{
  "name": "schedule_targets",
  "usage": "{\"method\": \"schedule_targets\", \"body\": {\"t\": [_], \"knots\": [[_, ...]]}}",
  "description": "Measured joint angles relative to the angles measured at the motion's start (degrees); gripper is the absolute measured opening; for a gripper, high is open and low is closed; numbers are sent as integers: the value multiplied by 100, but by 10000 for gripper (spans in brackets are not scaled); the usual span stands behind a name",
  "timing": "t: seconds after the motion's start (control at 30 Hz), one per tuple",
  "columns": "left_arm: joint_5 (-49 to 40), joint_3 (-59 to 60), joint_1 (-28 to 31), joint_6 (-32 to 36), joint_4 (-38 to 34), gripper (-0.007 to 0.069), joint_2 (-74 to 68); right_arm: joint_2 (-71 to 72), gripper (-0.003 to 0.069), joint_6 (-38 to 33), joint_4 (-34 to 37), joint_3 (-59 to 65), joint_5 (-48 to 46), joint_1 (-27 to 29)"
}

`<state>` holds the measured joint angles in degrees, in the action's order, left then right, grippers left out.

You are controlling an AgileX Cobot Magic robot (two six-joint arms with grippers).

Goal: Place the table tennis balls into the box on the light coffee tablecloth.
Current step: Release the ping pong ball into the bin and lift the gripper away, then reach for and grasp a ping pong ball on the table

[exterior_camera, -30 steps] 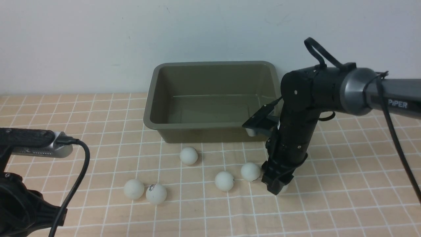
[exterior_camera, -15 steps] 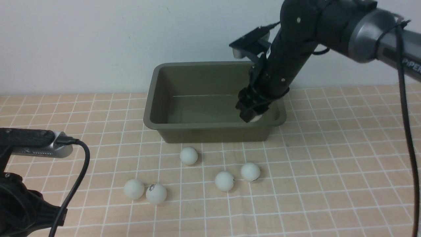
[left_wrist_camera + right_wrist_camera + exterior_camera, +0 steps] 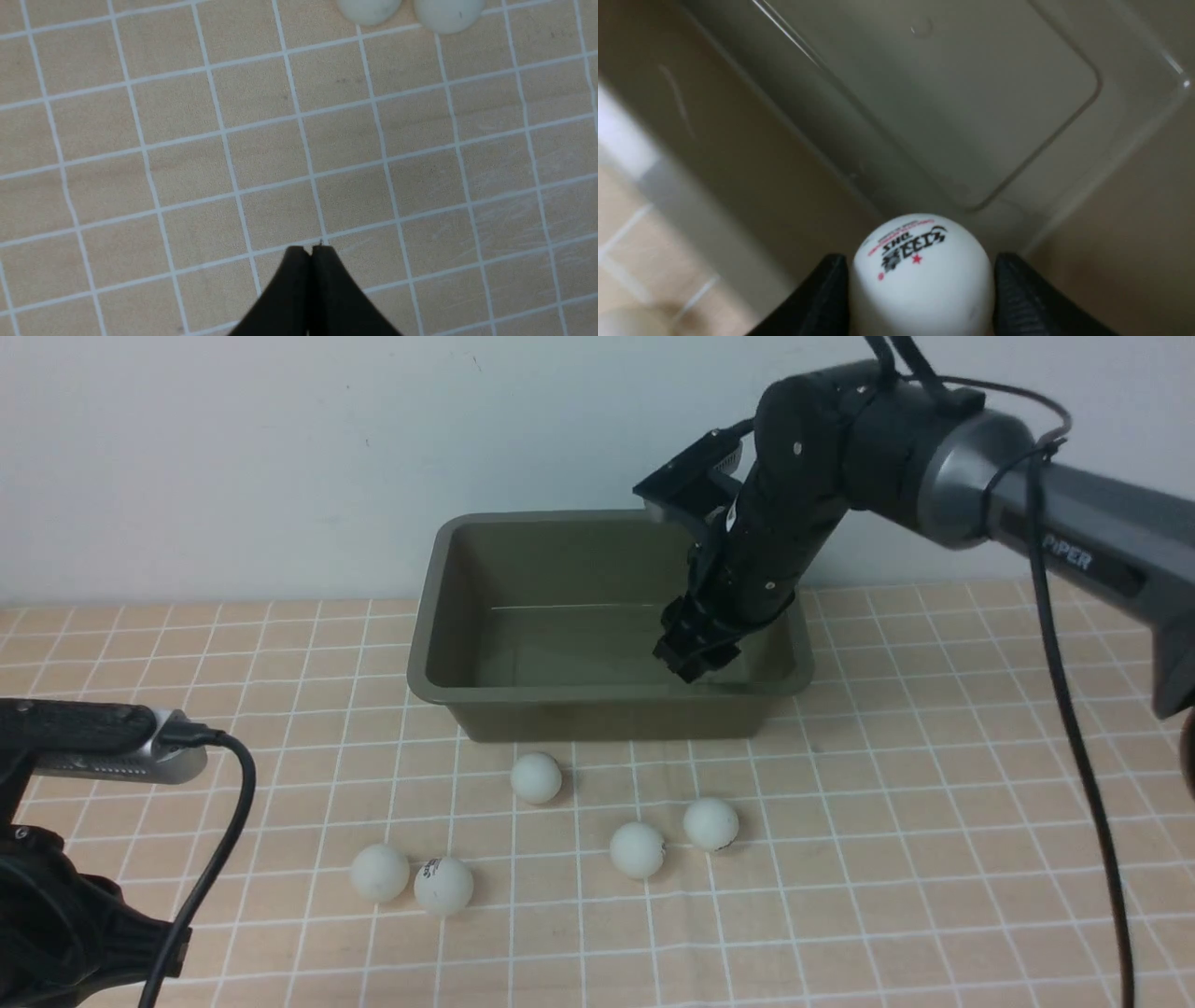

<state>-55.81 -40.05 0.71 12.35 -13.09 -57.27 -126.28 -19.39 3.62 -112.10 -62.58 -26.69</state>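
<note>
Several white table tennis balls (image 3: 638, 849) lie on the light coffee tablecloth (image 3: 934, 859) in front of the olive-green box (image 3: 560, 693). My right gripper (image 3: 693, 658) reaches down inside the box near its right front corner. In the right wrist view it (image 3: 920, 266) is shut on one printed ball (image 3: 920, 280) above the box floor, close to a wall (image 3: 761, 154). My left gripper (image 3: 310, 249) hangs shut and empty over bare cloth, with two balls (image 3: 369, 7) at the edge of that view.
A pale wall stands right behind the box. My left arm and its wrist camera (image 3: 103, 742) fill the near left corner, with a cable hanging from it. Two of the loose balls (image 3: 443, 884) lie close together near the left arm.
My right gripper has lifted a ball off the cloth at the right of the group, carried it up over the box's front rim, and now sits lower inside the box. The left arm has not moved.
</note>
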Motion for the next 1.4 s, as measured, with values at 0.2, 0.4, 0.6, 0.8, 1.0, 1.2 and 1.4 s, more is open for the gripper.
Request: {"method": "schedule_targets", "body": {"t": [0.2, 0.4, 0.6, 0.8, 1.0, 1.2, 1.4], "knots": [[0, 0, 0, 0, 0, -69, 0, -43, 402, 0, -57, 0, 233, 0], [0, 0, 0, 0, 0, -69, 0, -43, 436, 97, -182, -113, 277, 0], [-5, 0, 0, 0, 0, -69, 0, -43, 435, 288, -182, -815, -525, 0], [-5, 0, 0, 0, 0, -69, 0, 19, 435, 1121, 156, -1427, -846, 0], [-10, 0, 0, 0, 0, -69, 0, 98, 435, 1617, 849, -1160, -882, -5], [-77, 0, 0, 0, 0, -69, 0, 850, 435, 1651, 1033, 172, -882, -11], [-83, 0, 0, 0, -6, -69, 0, 1820, 435, 1458, 983, 1623, -877, -78]]}}
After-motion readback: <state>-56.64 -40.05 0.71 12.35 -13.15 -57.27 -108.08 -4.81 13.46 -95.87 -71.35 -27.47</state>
